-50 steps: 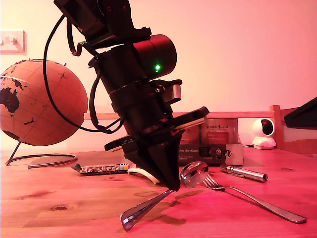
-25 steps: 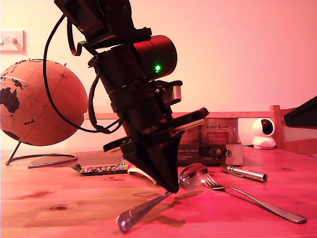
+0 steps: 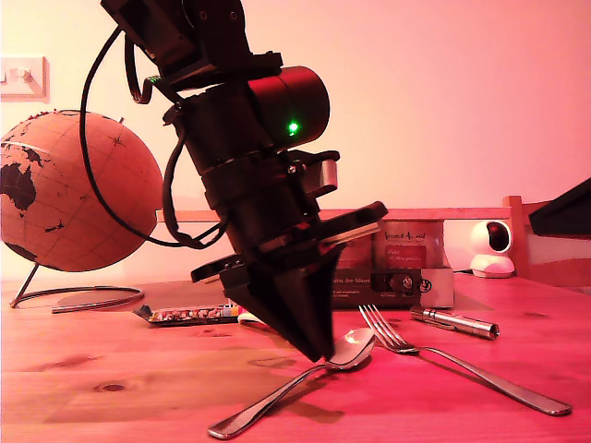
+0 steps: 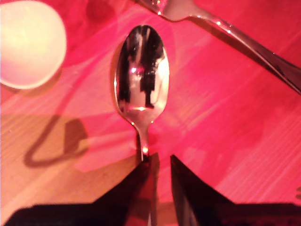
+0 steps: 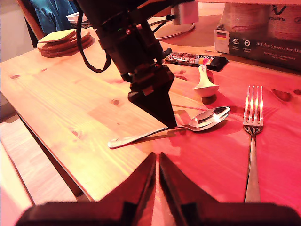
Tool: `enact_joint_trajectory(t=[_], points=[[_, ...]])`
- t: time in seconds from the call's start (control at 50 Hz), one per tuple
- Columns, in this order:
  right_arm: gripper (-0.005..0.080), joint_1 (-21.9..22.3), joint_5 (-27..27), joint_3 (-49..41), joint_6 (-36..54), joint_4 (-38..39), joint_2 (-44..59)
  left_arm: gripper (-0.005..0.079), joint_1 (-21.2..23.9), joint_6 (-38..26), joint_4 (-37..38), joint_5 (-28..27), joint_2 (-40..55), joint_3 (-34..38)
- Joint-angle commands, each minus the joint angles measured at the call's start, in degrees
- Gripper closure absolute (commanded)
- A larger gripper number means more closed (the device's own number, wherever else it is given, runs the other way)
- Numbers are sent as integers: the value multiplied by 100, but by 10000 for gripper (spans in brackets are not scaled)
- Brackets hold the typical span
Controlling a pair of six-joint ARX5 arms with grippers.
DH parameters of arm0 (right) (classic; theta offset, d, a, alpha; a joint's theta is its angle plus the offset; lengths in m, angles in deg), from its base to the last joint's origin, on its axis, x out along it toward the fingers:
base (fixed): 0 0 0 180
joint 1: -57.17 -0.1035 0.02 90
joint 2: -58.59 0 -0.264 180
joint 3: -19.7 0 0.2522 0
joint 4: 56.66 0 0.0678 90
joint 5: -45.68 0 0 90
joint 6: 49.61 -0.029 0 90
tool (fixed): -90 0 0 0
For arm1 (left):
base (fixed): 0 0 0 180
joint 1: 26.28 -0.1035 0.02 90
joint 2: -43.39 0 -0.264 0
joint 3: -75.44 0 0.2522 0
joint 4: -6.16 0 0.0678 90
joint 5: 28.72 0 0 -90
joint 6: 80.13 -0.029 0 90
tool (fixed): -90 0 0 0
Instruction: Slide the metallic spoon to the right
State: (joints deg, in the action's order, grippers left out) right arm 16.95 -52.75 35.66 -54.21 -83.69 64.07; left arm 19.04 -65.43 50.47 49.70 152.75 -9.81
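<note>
The metallic spoon (image 3: 342, 355) lies flat on the wooden table, bowl up, its handle running toward the exterior view's lower left. In the first wrist view its bowl (image 4: 141, 70) shows just beyond the tips. My first gripper (image 3: 320, 353) points down with its shut tips on the spoon's neck (image 5: 175, 128), and the handle vanishes under one fingertip (image 4: 143, 162). My second gripper (image 5: 157, 157) is shut with nothing in it. It hovers near the table's edge, well back from the spoon (image 5: 207, 120).
A metal fork (image 3: 462, 365) lies just to the spoon's right in the exterior view. A white ceramic spoon (image 5: 205, 84), a candy bar (image 3: 189, 316), a small torch (image 3: 457, 323), a box (image 3: 406, 277), a globe (image 3: 74, 189) and a white camera (image 3: 489, 247) stand behind.
The spoon's bowl, tilted up against the fork before, has dropped flat and shifted toward the exterior view's left and front. My first gripper edged slightly with it.
</note>
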Motion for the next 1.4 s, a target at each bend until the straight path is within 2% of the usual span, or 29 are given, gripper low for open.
enact_joint_trajectory(t=[0.0, 0.22, 0.4, 0.54, 0.68, 0.84, 0.98, 1.38], points=[[765, -17, -2, 11, -4, 63, 35, 765, -20, -42, -20, 11, -385, -2], [765, -15, 72, 11, -7, 85, 35, 764, -20, -391, 37, 533, -1119, 0], [765, -11, 498, 11, -15, 234, 35, 764, -31, -614, 254, 1117, -1502, 0], [765, 22, 901, 11, -164, 365, 35, 764, -83, -693, 138, 1167, -1661, 4], [764, 109, 1058, 11, -160, 361, 35, 764, -188, -833, -4, 1145, -1788, 35], [765, 304, 1099, 11, -157, 365, 35, 764, -542, -922, -66, 883, -1923, 181], [765, 520, 1099, 11, -146, 363, 35, 764, -951, -1021, -369, 614, -2312, 632], [765, 1080, 1152, 11, -588, 511, 35, 764, -2358, -1073, -953, 166, -4360, 2339]])
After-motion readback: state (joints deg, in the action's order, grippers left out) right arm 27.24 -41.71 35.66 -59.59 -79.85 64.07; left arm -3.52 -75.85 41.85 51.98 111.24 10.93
